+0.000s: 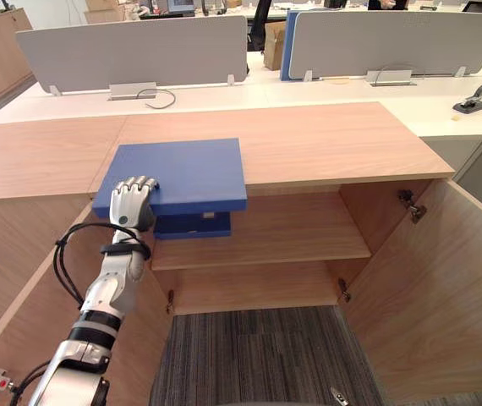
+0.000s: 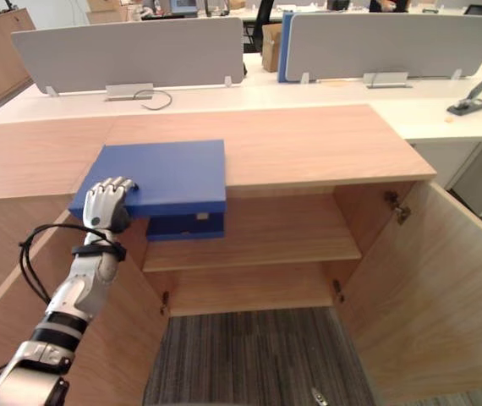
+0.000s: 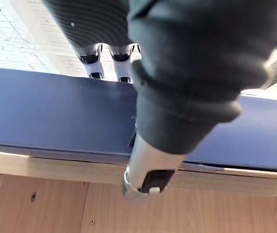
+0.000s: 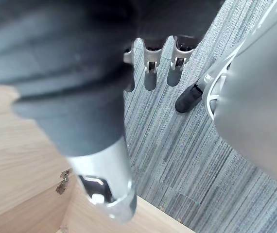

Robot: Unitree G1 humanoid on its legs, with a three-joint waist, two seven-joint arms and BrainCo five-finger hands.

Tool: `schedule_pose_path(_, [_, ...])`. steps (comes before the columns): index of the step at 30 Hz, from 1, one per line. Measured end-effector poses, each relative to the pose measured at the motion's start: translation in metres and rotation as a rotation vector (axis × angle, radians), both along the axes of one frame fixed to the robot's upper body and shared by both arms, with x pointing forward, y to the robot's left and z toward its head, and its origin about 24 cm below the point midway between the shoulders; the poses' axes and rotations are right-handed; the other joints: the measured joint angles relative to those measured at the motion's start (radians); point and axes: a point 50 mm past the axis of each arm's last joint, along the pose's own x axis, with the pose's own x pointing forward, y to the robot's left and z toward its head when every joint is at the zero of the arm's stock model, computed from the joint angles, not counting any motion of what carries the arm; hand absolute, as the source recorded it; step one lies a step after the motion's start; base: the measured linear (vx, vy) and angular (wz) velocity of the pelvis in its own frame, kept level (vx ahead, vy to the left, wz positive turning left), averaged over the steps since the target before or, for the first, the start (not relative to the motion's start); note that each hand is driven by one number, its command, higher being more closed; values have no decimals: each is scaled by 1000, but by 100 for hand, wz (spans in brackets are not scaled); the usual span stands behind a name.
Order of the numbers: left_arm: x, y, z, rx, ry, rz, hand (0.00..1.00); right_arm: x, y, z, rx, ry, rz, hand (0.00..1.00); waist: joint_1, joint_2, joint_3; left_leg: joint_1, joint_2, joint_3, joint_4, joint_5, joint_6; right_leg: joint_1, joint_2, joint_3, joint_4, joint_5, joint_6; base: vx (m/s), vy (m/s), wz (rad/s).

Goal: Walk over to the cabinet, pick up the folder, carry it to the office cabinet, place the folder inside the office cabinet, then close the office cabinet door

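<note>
A blue folder (image 1: 186,173) lies flat on the wooden cabinet top (image 1: 325,139), its front edge hanging over the open compartment. A darker blue folder shows under that overhang. My left hand (image 1: 131,203) is at the folder's near left corner, fingers (image 3: 95,58) curled over the top face and thumb against the edge below, and it is closing on the folder (image 3: 56,116). My right hand (image 4: 150,73) hangs over the grey carpet with relaxed fingers and holds nothing.
Both cabinet doors stand open, the right door (image 1: 452,288) and the left door (image 1: 13,279) swung toward me. A shelf with a darker blue folder on it sits inside. Behind is a white desk (image 1: 444,114) with grey dividers (image 1: 131,51), a cable and a stapler (image 1: 478,97). Carpet (image 1: 258,355) lies in front.
</note>
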Motion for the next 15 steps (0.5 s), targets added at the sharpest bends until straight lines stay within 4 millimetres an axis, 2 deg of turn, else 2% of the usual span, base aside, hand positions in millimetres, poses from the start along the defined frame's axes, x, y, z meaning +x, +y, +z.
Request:
schedule_pose_path(5, [10, 0, 3, -15, -3, 17, 100, 0, 0, 0, 0, 0, 0, 0, -6, -2, 7, 2, 0, -1, 1, 0, 0, 2, 0, 0, -1, 0, 0, -40, 13, 0])
schedule_pose_path(9, [19, 7, 6, -24, 5, 55, 100, -1, 0, 0, 1, 2, -1, 0, -25, -1, 13, 3, 0, -1, 1, 0, 0, 3, 1, 2, -1, 0, 0, -26, 10, 0])
schedule_pose_path(15, [27, 11, 12, -29, -11, 80, 100, -4, 0, -1, 4, 17, -11, 0, -37, -2, 27, 4, 1, 2, 0, -2, -1, 3, 2, 6, -2, 0, 0, -6, 3, 0])
